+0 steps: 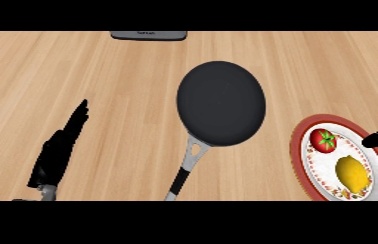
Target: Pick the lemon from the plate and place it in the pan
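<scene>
Wooden surface (88, 68) fills the view. Nearest, at the right edge, the lemon (352, 173) lies on the plate (301, 153), just in front of a tomato (323, 140). Only a dark tip of the right hand (371, 138) shows beside them; whether it is clenched I cannot tell. The left hand (59, 148) rests released, far left. Best to come down over the lemon, avoiding the tomato. Farther off sits the pan (221, 103), bare.
</scene>
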`<state>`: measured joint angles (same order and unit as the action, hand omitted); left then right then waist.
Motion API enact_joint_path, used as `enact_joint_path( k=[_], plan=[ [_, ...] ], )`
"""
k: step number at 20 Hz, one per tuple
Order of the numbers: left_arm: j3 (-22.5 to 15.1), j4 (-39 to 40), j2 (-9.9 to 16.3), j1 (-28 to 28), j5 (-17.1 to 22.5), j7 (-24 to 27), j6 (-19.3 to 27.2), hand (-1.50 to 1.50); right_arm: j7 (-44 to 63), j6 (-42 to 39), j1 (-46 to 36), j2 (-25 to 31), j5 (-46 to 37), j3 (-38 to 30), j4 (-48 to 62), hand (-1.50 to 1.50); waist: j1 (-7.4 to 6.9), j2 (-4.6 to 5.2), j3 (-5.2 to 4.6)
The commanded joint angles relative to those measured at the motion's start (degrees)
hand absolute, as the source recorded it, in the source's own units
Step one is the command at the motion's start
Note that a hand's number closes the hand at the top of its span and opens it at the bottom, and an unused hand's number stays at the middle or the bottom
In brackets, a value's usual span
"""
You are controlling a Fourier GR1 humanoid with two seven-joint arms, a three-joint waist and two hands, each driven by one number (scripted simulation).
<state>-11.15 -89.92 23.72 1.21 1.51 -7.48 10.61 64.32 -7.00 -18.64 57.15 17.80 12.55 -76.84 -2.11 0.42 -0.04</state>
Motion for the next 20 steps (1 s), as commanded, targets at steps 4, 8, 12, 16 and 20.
enact_joint_path(
  k=[4,8,12,16,20],
  plan=[
    [-0.89,-0.20,-1.44,0.45,-1.31,0.40,0.39,0.00,11.71,-8.03,-4.96,-3.35,2.86,7.69,4.68,-1.50,0.10,-0.12,-0.02],
    [-0.82,0.26,-2.13,0.01,-2.38,-0.34,1.25,0.00,16.20,-9.33,-8.74,-3.20,5.19,9.88,4.65,-1.50,0.74,-0.27,-0.07],
    [2.29,-0.39,0.05,-0.01,0.60,-0.95,-2.13,0.00,12.96,-7.68,-10.76,-7.43,4.30,11.57,10.82,-1.50,0.65,-0.21,0.01],
    [1.99,1.59,-1.02,0.09,-1.11,1.05,-1.07,0.00,12.42,-10.59,-11.99,-6.59,4.48,14.36,14.44,-1.50,0.89,-0.17,-0.01],
    [1.57,-0.60,-1.51,1.06,-1.57,0.30,-0.80,0.00,12.82,-8.82,-11.37,-8.85,3.94,17.40,16.67,-1.50,0.84,-0.22,0.00]
  ],
)
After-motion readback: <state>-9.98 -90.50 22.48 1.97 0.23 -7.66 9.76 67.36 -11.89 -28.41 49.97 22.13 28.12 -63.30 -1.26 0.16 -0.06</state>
